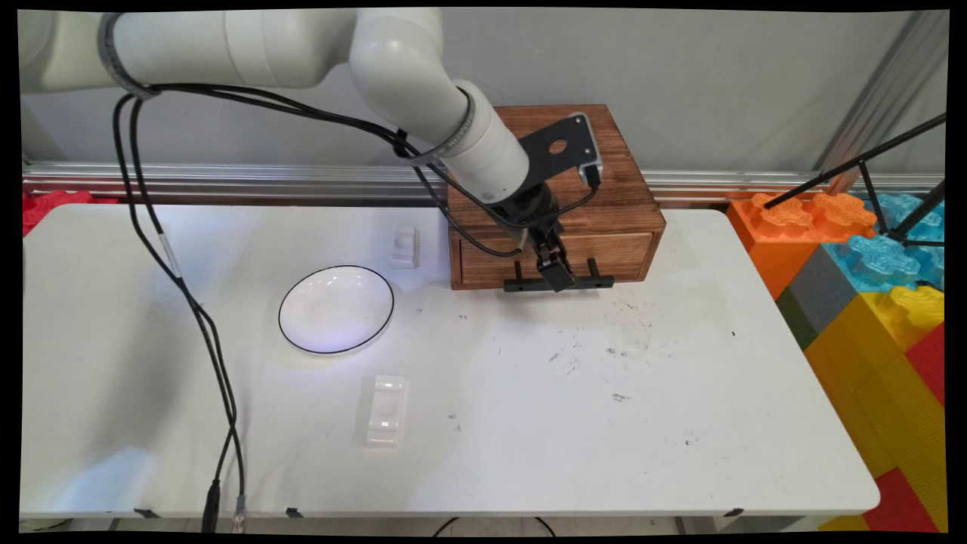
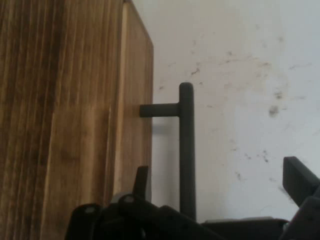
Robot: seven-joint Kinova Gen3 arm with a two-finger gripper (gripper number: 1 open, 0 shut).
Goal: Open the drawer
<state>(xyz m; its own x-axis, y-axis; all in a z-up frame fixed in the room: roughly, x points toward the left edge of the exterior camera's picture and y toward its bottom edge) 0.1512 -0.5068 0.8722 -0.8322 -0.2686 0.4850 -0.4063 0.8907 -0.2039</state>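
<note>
gripper (image 1: 557, 273): at the front of the wooden drawer box (image 1: 604, 170), down at its black bar handle (image 1: 597, 282)
fingers (image 2: 300, 182): apart, one on each side of the handle bar in the hand view; one finger sits between bar and drawer front, the other on the counter side; contact with the bar not clear
handle: long black bar on two short posts, standing off the drawer front (image 1: 491, 264); hand view shows one post meeting the wood and the bar end free past it
drawer: looks closed, front about flush with the box face
box: at the far edge of the counter (image 1: 529, 423), back against the rail by the wall; gripper arm crosses over its top left
plate (image 1: 336, 309): white with a thin black rim, left of the box and nearer the front, well apart from it
small clear block (image 1: 405, 246): just left of the box, between box and plate, near the far edge
larger clear block (image 1: 386, 410): in front of the plate, well left of and nearer than the box
open room: counter in front of and right of the box is bare apart from dark scuff marks, out to the right and near edges
toy bricks (image 1: 869, 287): big coloured stack off the counter's right edge, right of the box
cables (image 1: 181, 287): black, hang from the arm far left of the box, down past the near edge
</note>
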